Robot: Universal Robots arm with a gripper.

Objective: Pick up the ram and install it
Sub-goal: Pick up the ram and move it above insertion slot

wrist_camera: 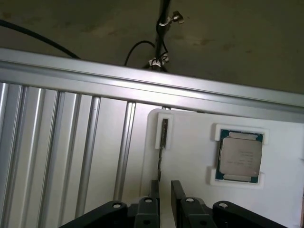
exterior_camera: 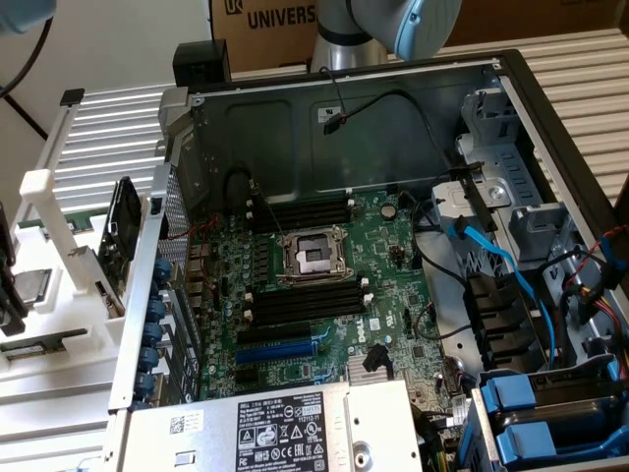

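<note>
Wrist view, going across it from one side to the other: you see first the ribbed aluminium surface [wrist_camera: 61, 142], then a white holder plate [wrist_camera: 190, 142] that lies on it. One ram [wrist_camera: 164, 130] stands on its edge in a small bracket of this plate, so you look along its thin side. The gripper [wrist_camera: 165, 185] hangs at the end of the ram nearer to the camera. Its two fingers [wrist_camera: 177, 190] are apart, with a free gap between them, and they grip nothing. The ram runs toward this gap, close beside one finger; if it touches, I cannot tell. After the ram, well apart from it, one square silver processor chip [wrist_camera: 240, 156] lies in its own white frame.

I judge the ram to be light, stiff and thin, but fragile. You should take it on its two flat faces near the free long edge, not on the contact edge, and squeeze gently, because the smooth board can slip.

In the exterior view, the open computer case [exterior_camera: 295, 118] holds one motherboard [exterior_camera: 393, 256] with one processor socket [exterior_camera: 313, 256]. Two banks of black memory slots [exterior_camera: 300, 211] lie one on each side of the socket.
</note>
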